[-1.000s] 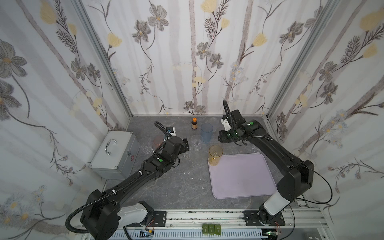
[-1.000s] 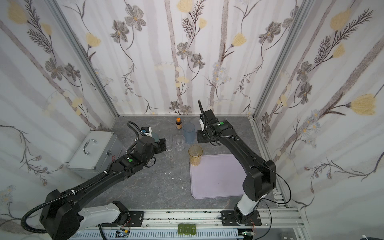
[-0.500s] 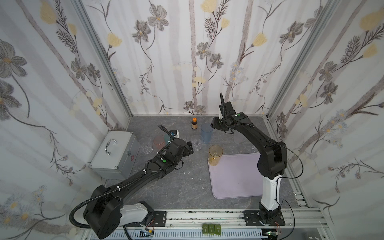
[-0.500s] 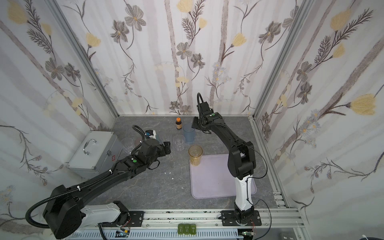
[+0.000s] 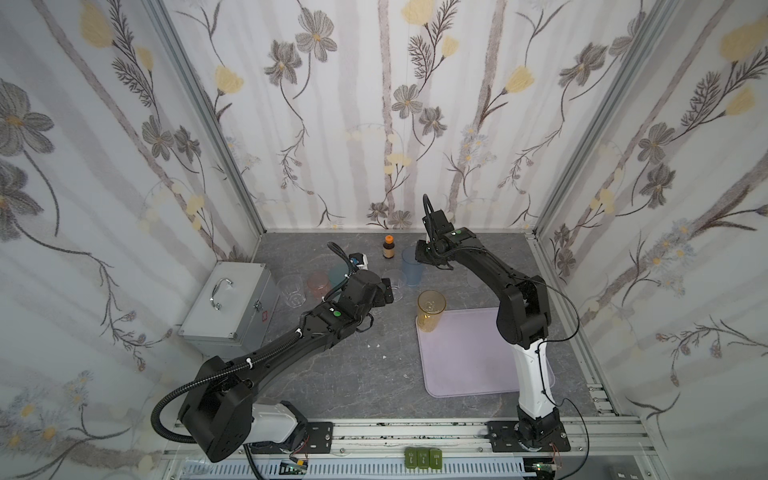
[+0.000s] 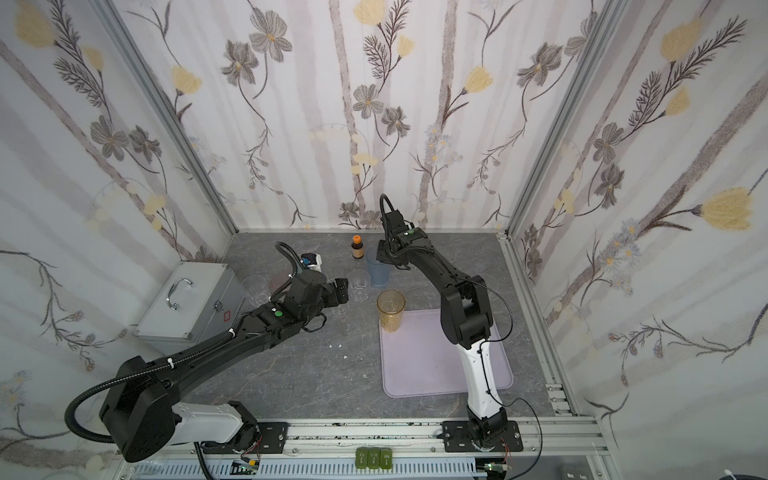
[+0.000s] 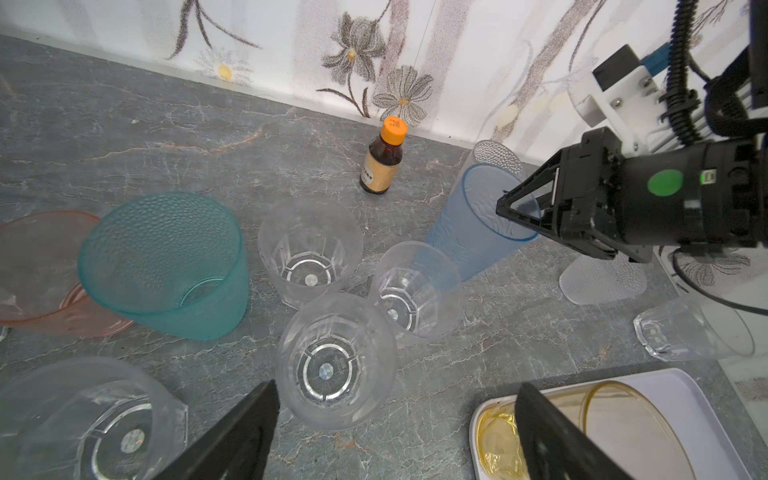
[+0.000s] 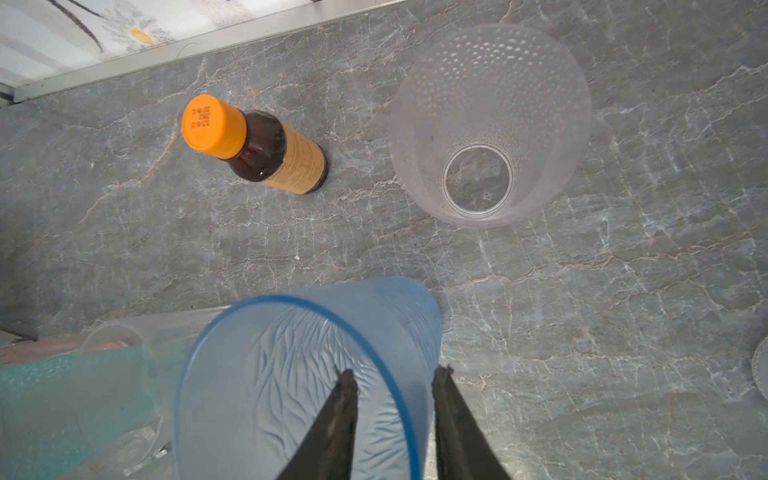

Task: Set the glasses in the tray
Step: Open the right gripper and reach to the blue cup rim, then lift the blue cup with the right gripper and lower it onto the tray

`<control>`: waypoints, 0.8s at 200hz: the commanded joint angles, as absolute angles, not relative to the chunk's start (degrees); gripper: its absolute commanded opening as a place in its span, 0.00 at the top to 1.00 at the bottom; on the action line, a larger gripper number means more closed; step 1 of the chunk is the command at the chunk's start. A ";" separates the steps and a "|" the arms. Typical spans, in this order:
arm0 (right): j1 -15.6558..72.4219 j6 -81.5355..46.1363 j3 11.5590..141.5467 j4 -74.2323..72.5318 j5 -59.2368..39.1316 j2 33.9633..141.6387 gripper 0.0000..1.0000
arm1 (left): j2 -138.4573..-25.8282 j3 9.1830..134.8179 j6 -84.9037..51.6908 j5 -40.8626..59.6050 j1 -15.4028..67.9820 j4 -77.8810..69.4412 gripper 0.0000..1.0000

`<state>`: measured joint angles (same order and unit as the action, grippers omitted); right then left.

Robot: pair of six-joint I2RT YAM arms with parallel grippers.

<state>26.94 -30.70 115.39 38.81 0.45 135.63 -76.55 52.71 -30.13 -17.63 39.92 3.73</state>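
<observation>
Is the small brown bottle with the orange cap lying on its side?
No, the small brown bottle with the orange cap stands upright on the grey marbled table.

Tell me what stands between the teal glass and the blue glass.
A clear faceted glass stands upright between the teal glass and the blue glass; the left wrist view shows it best.

Bright, even, soft light; wrist views bend at edges
</observation>
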 commanded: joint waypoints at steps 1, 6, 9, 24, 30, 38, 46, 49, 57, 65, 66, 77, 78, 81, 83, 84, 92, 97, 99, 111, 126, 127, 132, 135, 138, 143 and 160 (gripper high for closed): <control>27.07 -28.88 115.93 38.38 4.09 135.71 0.77 | -76.54 52.78 -30.09 -17.97 39.93 2.56 0.09; 27.15 -28.50 115.94 38.69 4.58 135.50 0.79 | -76.45 52.62 -30.20 -17.94 39.90 2.59 0.09; 27.22 -28.29 115.97 38.94 4.84 135.33 0.80 | -76.44 52.50 -30.23 -17.92 39.91 2.55 0.09; 27.59 -26.80 115.96 39.61 5.82 134.48 0.84 | -76.25 52.12 -30.34 -18.01 39.92 2.46 0.09; 27.70 -26.23 115.98 39.94 5.99 134.24 0.86 | -76.16 52.04 -30.37 -18.00 39.95 2.46 0.09; 27.90 -25.66 115.97 40.36 6.16 133.60 0.88 | -76.16 52.05 -30.40 -18.01 39.99 2.46 0.09; 28.06 -25.03 115.95 40.73 6.16 133.13 0.91 | -76.15 52.09 -30.28 -18.10 39.99 2.41 0.09; 28.12 -24.86 115.94 40.95 6.15 132.83 0.92 | -76.20 52.05 -30.24 -18.19 39.99 2.38 0.09; 28.23 -24.34 115.97 41.32 6.16 132.24 0.94 | -76.20 52.05 -30.05 -18.32 39.99 2.37 0.09; 28.38 -23.85 115.97 41.72 6.36 131.51 0.97 | -76.20 52.04 -29.97 -18.35 39.99 2.38 0.09; 28.38 -23.79 115.99 41.78 6.39 131.41 0.97 | -76.20 52.03 -29.97 -18.41 39.99 2.38 0.09; 28.47 -23.11 115.95 42.27 7.04 130.41 0.99 | -76.18 52.11 -29.66 -18.49 40.00 2.37 0.09; 28.48 -23.07 115.94 42.36 7.12 130.33 0.99 | -76.19 52.16 -29.60 -18.56 39.99 2.37 0.09; 28.48 -22.91 116.00 42.48 7.27 130.07 1.00 | -76.20 52.12 -29.54 -18.67 39.98 2.37 0.09; 28.50 -22.76 115.94 42.57 7.29 129.81 1.00 | -76.16 52.12 -29.47 -18.69 40.01 2.37 0.09; 28.53 -22.72 115.98 42.60 7.29 129.73 1.00 | -76.18 52.12 -29.46 -18.70 40.00 2.42 0.09; 28.47 -22.23 115.94 43.08 7.46 128.87 1.00 | -76.04 52.12 -29.27 -18.93 39.99 2.37 0.09; 28.53 -22.01 115.97 43.38 7.68 128.25 1.00 | -75.96 52.14 -29.20 -19.08 40.03 2.37 0.09; 28.56 -21.91 115.96 43.52 7.70 127.99 1.00 | -75.90 52.12 -29.19 -19.12 40.00 2.37 0.09; 28.46 -21.32 115.97 44.65 7.98 126.16 1.00 | -75.23 51.99 -29.00 -19.84 39.99 2.37 0.09; 28.48 -20.56 115.85 46.54 8.34 123.01 1.00 | -73.78 51.73 -29.03 -21.07 39.93 2.40 0.09; 28.48 -20.52 115.85 46.65 8.39 122.81 1.00 | -73.67 51.75 -29.06 -21.17 39.96 2.38 0.09; 28.48 -20.33 115.77 47.11 8.55 121.54 1.00 | -73.15 51.64 -29.06 -21.56 39.92 2.40 0.10; 28.47 -20.20 115.67 47.52 8.76 120.83 1.00 | -72.91 51.60 -29.02 -21.84 39.94 2.38 0.10; 28.48 -20.07 115.52 47.78 8.95 120.01 1.00 | -72.63 51.59 -29.03 -22.11 39.91 2.42 0.10; 28.44 -19.83 115.39 48.34 9.34 118.78 1.00 | -72.33 51.60 -28.94 -22.46 39.91 2.37 0.10; 28.06 -19.27 113.99 50.24 10.91 114.07 1.00 | -70.91 51.59 -28.62 -23.60 39.95 2.37 0.10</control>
